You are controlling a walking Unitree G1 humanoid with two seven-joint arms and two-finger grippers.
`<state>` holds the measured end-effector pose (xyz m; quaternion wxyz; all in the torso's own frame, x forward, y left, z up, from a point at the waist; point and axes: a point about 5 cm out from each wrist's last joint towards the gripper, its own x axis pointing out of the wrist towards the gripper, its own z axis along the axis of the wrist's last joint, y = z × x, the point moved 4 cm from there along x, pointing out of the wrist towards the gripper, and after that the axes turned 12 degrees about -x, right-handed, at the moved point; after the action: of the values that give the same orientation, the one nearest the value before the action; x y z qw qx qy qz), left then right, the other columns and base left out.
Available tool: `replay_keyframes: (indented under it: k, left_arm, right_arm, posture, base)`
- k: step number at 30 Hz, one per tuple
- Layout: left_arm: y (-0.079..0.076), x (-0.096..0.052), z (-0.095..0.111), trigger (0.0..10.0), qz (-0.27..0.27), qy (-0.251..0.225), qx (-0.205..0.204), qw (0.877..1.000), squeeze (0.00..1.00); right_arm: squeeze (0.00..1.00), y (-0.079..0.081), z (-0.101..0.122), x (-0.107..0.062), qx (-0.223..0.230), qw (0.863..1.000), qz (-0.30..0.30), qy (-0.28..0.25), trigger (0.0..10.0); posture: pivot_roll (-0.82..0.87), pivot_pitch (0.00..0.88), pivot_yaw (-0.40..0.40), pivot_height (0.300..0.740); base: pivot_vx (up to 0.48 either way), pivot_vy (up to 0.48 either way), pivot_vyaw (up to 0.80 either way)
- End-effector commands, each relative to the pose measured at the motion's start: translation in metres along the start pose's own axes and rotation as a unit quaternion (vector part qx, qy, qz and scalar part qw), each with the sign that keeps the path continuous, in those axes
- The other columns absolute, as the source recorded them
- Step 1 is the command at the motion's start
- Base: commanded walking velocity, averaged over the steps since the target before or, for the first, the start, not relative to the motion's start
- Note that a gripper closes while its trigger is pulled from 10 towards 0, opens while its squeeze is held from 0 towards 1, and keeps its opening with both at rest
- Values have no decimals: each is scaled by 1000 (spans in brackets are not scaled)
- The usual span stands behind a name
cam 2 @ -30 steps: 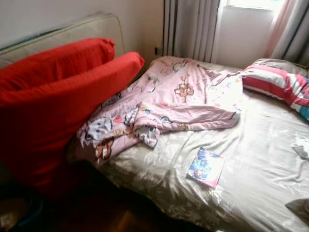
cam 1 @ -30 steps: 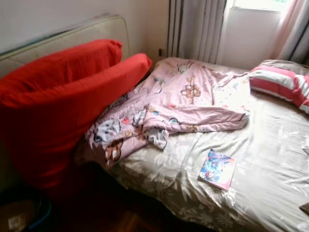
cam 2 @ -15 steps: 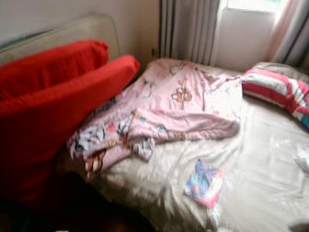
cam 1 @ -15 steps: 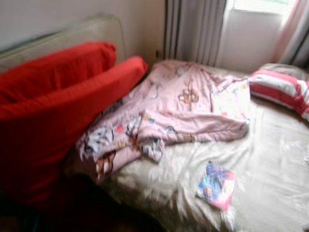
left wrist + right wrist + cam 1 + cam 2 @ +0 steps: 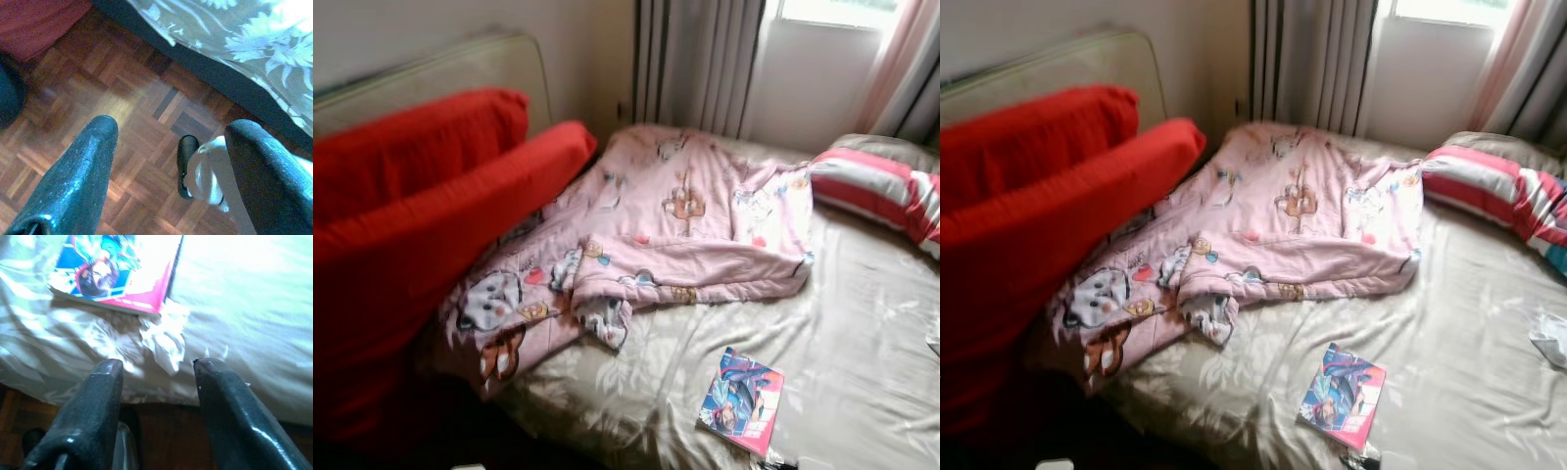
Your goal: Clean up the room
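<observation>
Bed w/ beige sheet carries the clutter. Pink cartoon-print quilt lies crumpled towards the red cushions, unfolded. Comic book lies flat near the bed's front edge, the sheet's white leaf print showing by its corner. Right gripper: jaws open, empty, aimed at the book (probable first pick). Left gripper: jaws open, empty, idle over the parquet floor.

We see a pink cartoon-print blanket, red cushions, a pink-and-white striped pillow, a beige leaf-patterned sheet, and a blue-pink book.
</observation>
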<state>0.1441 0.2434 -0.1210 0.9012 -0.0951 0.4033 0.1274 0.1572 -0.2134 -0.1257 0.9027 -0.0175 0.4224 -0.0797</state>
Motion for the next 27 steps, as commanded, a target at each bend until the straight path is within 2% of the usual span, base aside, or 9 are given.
replay_keyframes:
  k: [1,3,4,10,11,14,22,24,27]
  left_arm:
    - [3,-3,2,10000,6,-26,-24,999,0]
    - [-22,21,83,10000,-12,-117,12,993,0]
    - [-43,25,137,10000,-33,-188,28,981,0]
    - [-61,6,172,10000,-77,-309,6,948,0]
    - [-61,6,172,10000,-77,-309,6,948,0]
    - [-68,-13,185,10000,-111,-370,18,922,0]
    - [-73,-34,197,10000,-130,-412,23,902,0]
    - [-73,-42,197,10000,-138,-415,17,899,0]
    - [-76,-40,197,10000,-145,-407,40,901,0]
  right_arm:
    - [0,-13,85,16,-20,992,-15,-122,10000]
    - [0,-15,116,16,-32,984,-15,-175,10000]
    - [0,-16,130,13,-35,977,-18,-209,10000]
    - [0,-17,166,-3,-39,948,-23,-316,10000]
    - [0,-17,166,-3,-39,948,-23,-316,10000]
    - [0,-5,180,-16,-59,927,-5,-370,10000]
    - [0,10,169,-26,-69,922,31,-379,10000]
    - [0,3,164,-28,-66,925,20,-374,10000]
    - [0,-8,162,-25,-43,931,-13,-362,10000]
  posture:
    - [-36,0,5,740]
    - [-37,0,2,740]
    - [-38,0,-1,740]
    - [-34,4,-9,740]
    - [-34,4,-9,740]
    - [-24,0,-12,740]
    - [-18,0,-48,740]
    - [0,0,-57,740]
    - [7,5,-48,740]
  base:
    - [0,0,0]
    - [0,0,0]
    - [0,0,0]
    - [0,0,0]
    - [0,0,0]
    - [0,0,0]
    - [0,0,0]
    - [0,0,0]
    - [0,0,0]
